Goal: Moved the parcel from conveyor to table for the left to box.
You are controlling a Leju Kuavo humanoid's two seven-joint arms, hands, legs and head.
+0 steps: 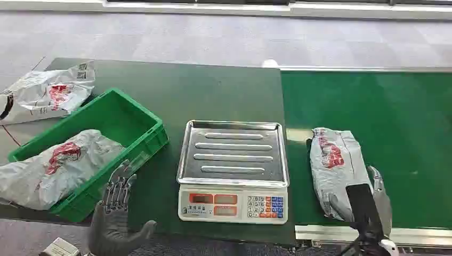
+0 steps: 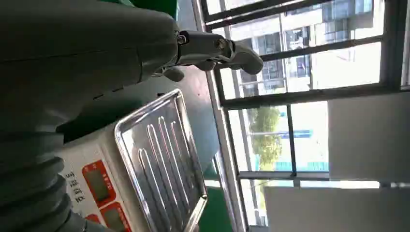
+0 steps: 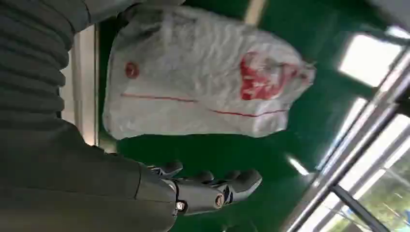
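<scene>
grey bag in the green crate cut by frame edge; parcel corner hidden behind right hand.

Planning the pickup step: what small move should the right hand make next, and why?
Probably close the right hand on the near end of the parcel. The parcel lies flat on the green conveyor, the hand sits at its near right edge with fingers apart and holding nothing, and the scale tray is bare.

Three parcels (grey, red-printed), one crate, one scale.
</scene>
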